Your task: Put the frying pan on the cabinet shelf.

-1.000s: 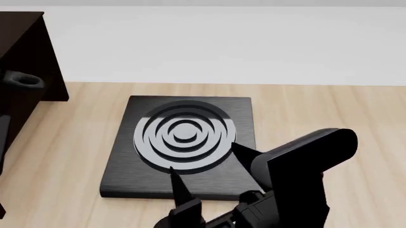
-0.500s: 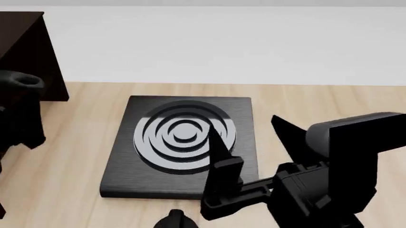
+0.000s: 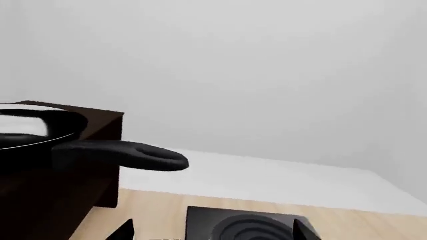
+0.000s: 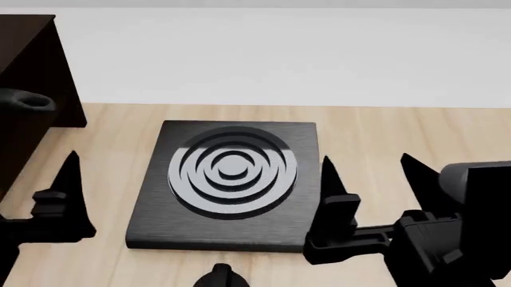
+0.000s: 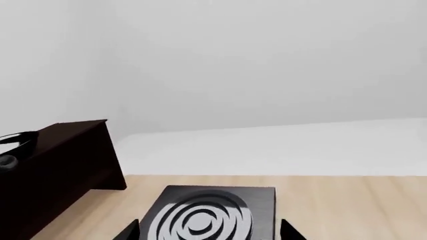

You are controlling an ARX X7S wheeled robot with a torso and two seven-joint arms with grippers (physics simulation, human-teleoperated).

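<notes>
— Changed since half a second back?
— Left gripper [image 3: 213,231] dropped clear of the cabinet shelf [image 4: 36,57], now low over the wooden table [image 4: 407,134], fingers spread wide, nothing between them. Right gripper [image 4: 367,179] slid off the burner plate [image 4: 231,224] rings to the plate's right edge; likewise parted and empty.
— And the frying pan [image 3: 30,135]?
— Unmoved. Resting on top of the dark cabinet, handle [image 3: 123,156] jutting out past the cabinet's edge, well apart from both grippers.
— Anything hard to read?
— Plenty. From the head camera, only the handle's oval eyelet visible at the left border, bowl cut off entirely. Just one left finger [image 4: 68,179] in that frame (its partner lost beyond the left edge). From the right wrist, merely a sliver of the pan at the picture's rim. In both wrist views, only the very tips of the fingers poking in, with the burner plate between them. Small dark knob [image 4: 220,275] at the head view's lower border: impossible to identify. Pan's far side cropped in the left wrist view too.
</notes>
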